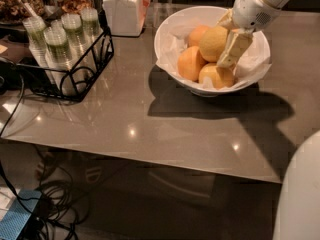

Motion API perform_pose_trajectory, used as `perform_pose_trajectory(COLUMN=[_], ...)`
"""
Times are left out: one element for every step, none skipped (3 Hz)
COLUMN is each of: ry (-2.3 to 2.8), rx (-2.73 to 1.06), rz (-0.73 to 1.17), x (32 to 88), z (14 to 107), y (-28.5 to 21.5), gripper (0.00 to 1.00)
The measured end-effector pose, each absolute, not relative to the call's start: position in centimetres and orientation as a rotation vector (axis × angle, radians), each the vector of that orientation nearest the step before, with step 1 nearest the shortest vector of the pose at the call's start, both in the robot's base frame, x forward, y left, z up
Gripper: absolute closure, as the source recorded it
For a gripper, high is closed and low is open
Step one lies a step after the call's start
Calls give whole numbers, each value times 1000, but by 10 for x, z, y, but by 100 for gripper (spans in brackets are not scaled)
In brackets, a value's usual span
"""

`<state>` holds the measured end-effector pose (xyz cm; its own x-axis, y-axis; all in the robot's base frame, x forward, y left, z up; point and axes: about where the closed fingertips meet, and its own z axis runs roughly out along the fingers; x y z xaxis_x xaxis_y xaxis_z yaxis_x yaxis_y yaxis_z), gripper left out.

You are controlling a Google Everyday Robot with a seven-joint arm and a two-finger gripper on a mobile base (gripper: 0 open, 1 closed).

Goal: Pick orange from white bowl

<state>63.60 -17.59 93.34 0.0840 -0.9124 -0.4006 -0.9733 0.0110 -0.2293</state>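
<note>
The white bowl [170, 31], lined with crumpled white paper, stands on the grey table at the back right. It holds the orange [211, 43], the largest and dullest yellow fruit, on top of the pile, with smaller, deeper-orange fruits [190, 63] around it. My gripper [223, 44] reaches into the bowl from the upper right. Its pale fingers [233, 48] are closed against the orange's right side, one in front and one behind. The orange still rests on the other fruits.
A black wire rack [75, 66] with several lidded green cups stands at the left. A white lidded jar [124, 11] is behind it, left of the bowl. Cables hang off the table's left edge. Part of my white arm [300, 194] shows at the bottom right.
</note>
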Motion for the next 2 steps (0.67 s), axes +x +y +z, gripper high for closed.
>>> perform_pose_trajectory(ry=[1853,1853], rx=[-1877,-1877], rz=[119,120], x=[630,630], z=[946,946], y=[-178,-177], gripper=[100,100])
